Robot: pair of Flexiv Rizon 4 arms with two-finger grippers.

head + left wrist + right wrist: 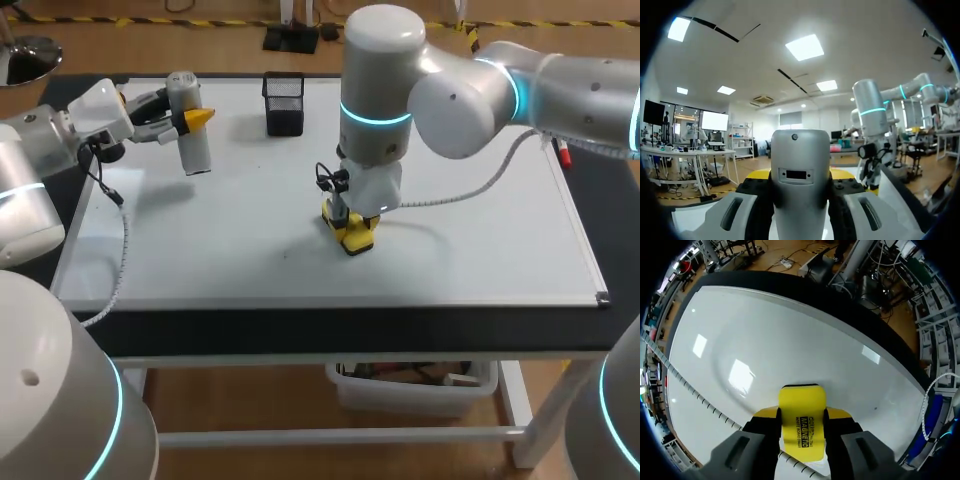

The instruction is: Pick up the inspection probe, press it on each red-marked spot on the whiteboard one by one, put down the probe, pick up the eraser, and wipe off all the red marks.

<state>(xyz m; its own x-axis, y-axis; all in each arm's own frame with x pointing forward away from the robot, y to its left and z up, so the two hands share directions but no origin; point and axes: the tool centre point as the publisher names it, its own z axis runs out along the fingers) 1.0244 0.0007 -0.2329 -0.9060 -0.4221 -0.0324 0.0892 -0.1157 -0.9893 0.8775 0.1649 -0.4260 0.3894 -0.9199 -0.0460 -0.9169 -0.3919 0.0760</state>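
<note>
Fingers on both arms grip tools over the whiteboard [480, 240], which covers most of the bench [300, 330]; no red marks show on it. Between the left fingers [200, 117] sits the grey inspection probe [188, 135], clamped and lifted clear of the board (likely parked out of the way). Pinched by the right fingers [766, 413], the yellow eraser [801, 425] lies flat on the board beneath them, placed for wiping.

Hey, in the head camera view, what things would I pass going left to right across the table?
Probe → black mesh cup → yellow eraser → red pen, by the whiteboard's right edge.
</note>
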